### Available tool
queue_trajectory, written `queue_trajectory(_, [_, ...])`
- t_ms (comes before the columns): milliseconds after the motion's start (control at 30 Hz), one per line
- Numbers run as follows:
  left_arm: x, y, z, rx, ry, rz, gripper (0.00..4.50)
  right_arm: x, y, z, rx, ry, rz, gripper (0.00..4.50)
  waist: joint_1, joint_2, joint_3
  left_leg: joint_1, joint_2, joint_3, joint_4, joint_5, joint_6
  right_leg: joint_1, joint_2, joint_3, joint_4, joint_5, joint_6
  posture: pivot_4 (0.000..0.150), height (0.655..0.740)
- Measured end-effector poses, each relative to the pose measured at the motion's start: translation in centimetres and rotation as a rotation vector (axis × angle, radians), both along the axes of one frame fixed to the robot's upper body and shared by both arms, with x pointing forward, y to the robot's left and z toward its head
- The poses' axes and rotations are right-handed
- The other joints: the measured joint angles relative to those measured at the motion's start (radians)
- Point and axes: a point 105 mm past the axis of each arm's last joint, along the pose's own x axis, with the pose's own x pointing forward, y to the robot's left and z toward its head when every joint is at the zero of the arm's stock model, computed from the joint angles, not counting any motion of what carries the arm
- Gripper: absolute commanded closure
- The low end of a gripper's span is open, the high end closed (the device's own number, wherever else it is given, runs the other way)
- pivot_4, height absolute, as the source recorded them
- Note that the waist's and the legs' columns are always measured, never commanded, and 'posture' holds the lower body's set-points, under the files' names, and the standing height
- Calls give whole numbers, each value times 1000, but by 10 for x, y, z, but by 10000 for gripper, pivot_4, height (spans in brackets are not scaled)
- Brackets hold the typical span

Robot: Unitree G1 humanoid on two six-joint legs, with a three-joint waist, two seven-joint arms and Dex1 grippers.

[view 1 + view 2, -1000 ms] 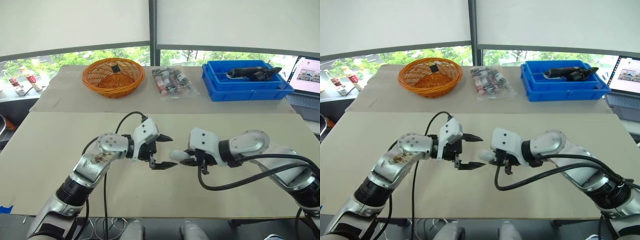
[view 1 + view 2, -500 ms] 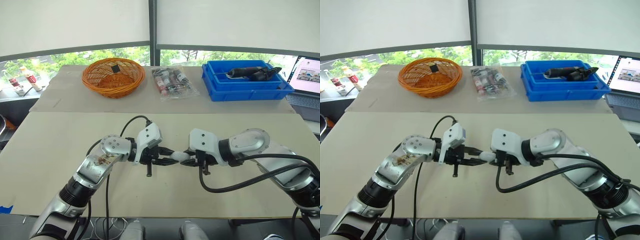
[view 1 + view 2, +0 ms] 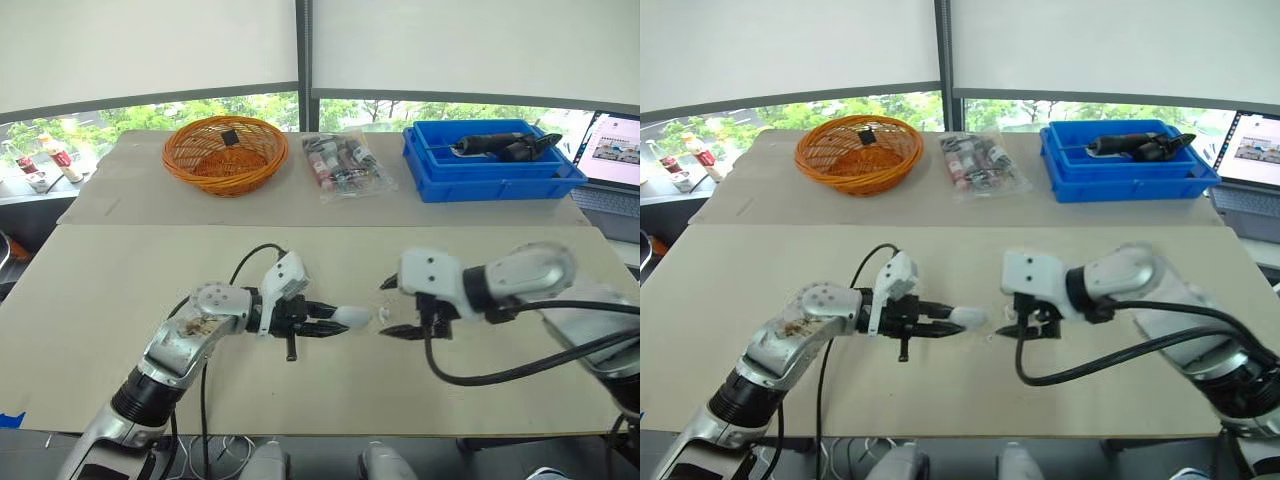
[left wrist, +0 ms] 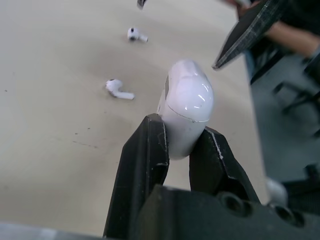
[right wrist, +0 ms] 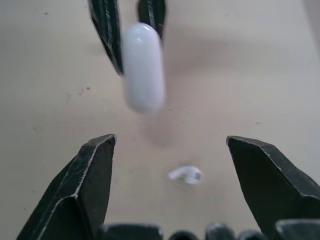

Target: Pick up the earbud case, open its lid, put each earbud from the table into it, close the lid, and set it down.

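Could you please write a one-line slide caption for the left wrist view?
Left gripper clamps the white earbud case above the table, where a near earbud and a far earbud lie loose.

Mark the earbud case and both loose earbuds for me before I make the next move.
earbud case (image 4: 186, 105), left wrist view, middle of its glossy white shell.
nearer earbud (image 4: 114, 85), left wrist view, on its rounded head.
farther earbud (image 4: 132, 34), left wrist view, on its rounded head.

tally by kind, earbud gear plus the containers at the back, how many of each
earbud case: 1
earbuds: 2
wicker basket: 1
blue bin: 1
plastic bag: 1
total: 6
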Motion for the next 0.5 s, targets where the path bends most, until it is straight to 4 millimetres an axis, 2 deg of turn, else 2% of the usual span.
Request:
queue_trajectory(100, [3,3,3,-126,57,35,39358,-11,11,12,117,-40,111,6463,0,0,0,0,0,0,0,0,0,0,0,0,0,0,0,1500,7400])
queue_trajectory(233, [3,5,4,-160,37,40,39358,-25,28,16,213,-24,190,6463,1,0,0,0,0,0,1,0,0,0,-1,0,0,0,0,1500,7400])
queue_trajectory(400, [-3,2,5,-159,10,-9,39358,-21,41,13,273,-16,169,6463,1,0,0,0,0,0,1,0,0,0,0,0,0,0,0,1500,7400])
queue_trajectory(500, [-5,2,6,-151,5,-29,39358,-11,40,4,262,1,125,6463,1,0,0,0,0,0,1,0,0,0,0,0,0,0,0,1500,7400])
